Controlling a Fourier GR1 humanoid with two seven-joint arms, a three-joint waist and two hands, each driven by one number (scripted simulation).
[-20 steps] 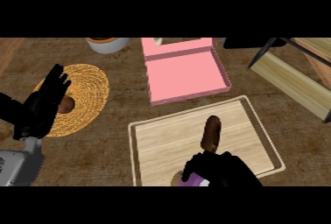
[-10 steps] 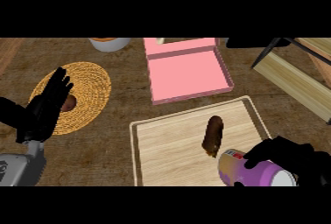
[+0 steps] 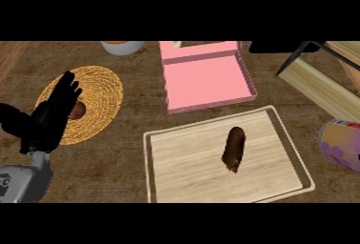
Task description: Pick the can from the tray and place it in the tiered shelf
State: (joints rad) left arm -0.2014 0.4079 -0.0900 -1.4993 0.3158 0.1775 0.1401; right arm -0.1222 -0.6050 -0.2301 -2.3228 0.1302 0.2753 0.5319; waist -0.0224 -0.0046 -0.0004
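Straight fingers (image 3: pixel 65 90) on the left hand (image 3: pixel 49 119), held close together and pointing toward 12 o'clock, relaxed and holding nothing. Under and beyond those fingertips, a round woven mat (image 3: pixel 98 90) at 9 o'clock on the counter (image 3: pixel 105 167), with a small brown round thing (image 3: pixel 77 110) on it just beside the fingers. Below the hand, at 8 o'clock, the grey forearm (image 3: pixel 25 183) coming in from the lower edge. Nothing of the right hand inside the view, so no telling what its fingers do. At 5 o'clock, a pale wooden tray (image 3: pixel 183 162) with a raised rim, lying flat and slightly turned; inside it, near the middle, a dark brown elongated piece (image 3: pixel 234 148) pointing roughly from 12 to 6. At 3 o'clock, off the tray and just past its right rim, the can (image 3: pixel 343 145): purple with a red band near its top, cut off by the right edge; whether anything holds it, impossible to tell. At 12 o'clock, an open pink box (image 3: pixel 207 83), close to the tray's far rim. At 2 o'clock, the tiered shelf (image 3: pixel 320 81), pale wooden boards on a dark frame, its lower board's near end right beside the can. At 11 o'clock, part of a white cup (image 3: pixel 123 46) at the top edge.
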